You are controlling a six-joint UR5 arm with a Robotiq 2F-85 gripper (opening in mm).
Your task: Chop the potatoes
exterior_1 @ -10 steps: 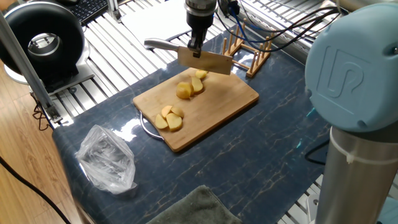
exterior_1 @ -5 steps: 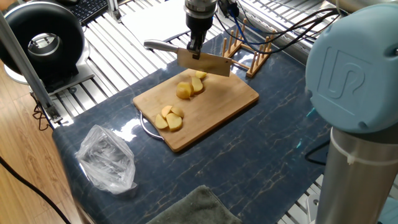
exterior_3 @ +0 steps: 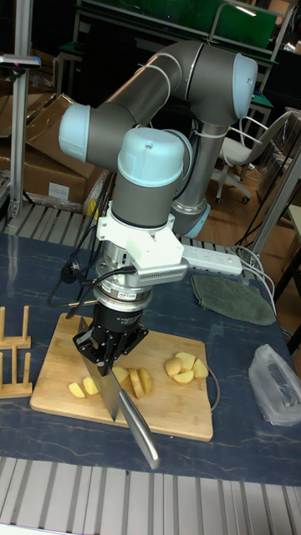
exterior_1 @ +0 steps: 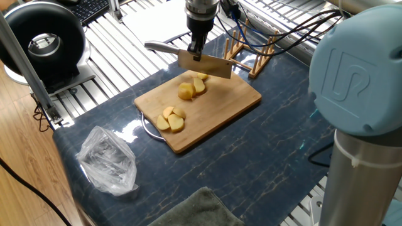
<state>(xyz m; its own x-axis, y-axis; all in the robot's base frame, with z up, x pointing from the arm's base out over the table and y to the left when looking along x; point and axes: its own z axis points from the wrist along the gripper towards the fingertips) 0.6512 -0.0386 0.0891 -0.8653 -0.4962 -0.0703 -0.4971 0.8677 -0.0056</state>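
One fixed camera looks down at a slant past my grey and pale-blue arm onto the rectangular bamboo cutting board. The taller camera faces my arm head-on, lower and nearer, from the board's opposite side. Both views share that board.

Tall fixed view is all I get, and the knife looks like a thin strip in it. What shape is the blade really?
Observer: In the fixed view the knife shows side-on. It has a broad rectangular cleaver blade, gripped in the gripper over the potatoes.
Operator: Is there anything off the table that I'm missing?
Observer: Yes, a round black device stands on metal slats past the table's corner.
Operator: And in front of the wooden rack?
Observer: Black and blue cables run in front of the wooden rack.
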